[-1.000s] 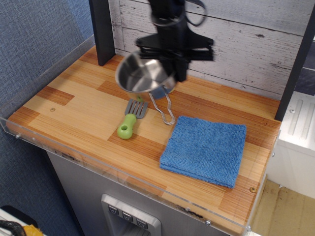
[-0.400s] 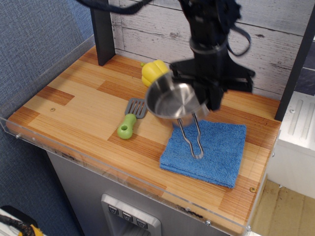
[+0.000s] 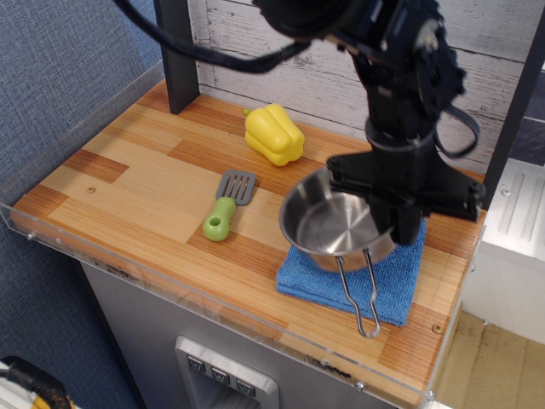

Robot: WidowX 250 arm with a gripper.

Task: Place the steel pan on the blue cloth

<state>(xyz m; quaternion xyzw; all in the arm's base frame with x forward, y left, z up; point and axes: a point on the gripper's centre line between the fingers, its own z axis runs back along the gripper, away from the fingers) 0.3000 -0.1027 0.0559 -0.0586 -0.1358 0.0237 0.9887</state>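
Note:
The steel pan (image 3: 328, 223) is round and shiny, with a looped wire handle (image 3: 361, 294) pointing toward the table's front edge. My gripper (image 3: 393, 223) is shut on the pan's right rim and holds it over the blue cloth (image 3: 400, 281), low above it or touching it; I cannot tell which. The pan covers about half of the cloth. Only the cloth's front and right parts show. The handle's loop reaches past the cloth's front edge.
A yellow pepper (image 3: 274, 134) sits at the back centre of the wooden table (image 3: 136, 183). A green-handled grey spatula (image 3: 226, 204) lies left of the pan. A clear acrylic rim (image 3: 213, 298) runs along the table's front. A dark post (image 3: 177, 51) stands back left.
My gripper has carried the pan from the back centre to the right and forward, then down over the blue cloth. The yellow pepper, hidden before, is now uncovered.

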